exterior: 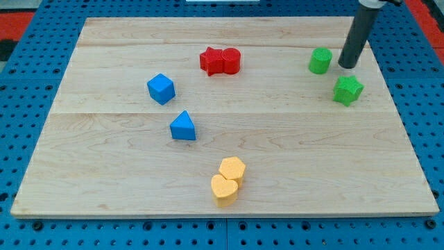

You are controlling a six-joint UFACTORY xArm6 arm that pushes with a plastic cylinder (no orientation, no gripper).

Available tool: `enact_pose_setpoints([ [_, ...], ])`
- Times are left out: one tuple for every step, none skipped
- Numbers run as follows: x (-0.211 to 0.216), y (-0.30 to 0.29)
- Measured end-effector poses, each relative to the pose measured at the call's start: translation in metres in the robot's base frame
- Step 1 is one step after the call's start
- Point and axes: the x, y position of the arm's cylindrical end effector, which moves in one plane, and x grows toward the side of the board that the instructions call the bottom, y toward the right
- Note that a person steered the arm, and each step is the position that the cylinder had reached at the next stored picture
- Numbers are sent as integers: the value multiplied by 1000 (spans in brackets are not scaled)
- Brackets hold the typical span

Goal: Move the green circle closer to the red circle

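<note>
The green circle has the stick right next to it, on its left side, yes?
Not quite. The camera view shows my tip next to the green circle, but on the view's right side of it, not the left. The red circle is away on the view's left.

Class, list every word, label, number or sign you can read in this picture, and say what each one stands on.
None: no readable text on the wooden board, the green circle, the red circle, the other blocks or the rod ending in my tip, just right of the green circle.
</note>
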Motion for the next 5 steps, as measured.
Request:
enact_pose_setpoints([
  [-1,-11],
  [-8,-13],
  [-11,-22],
  [-11,-42],
  [-11,-65],
])
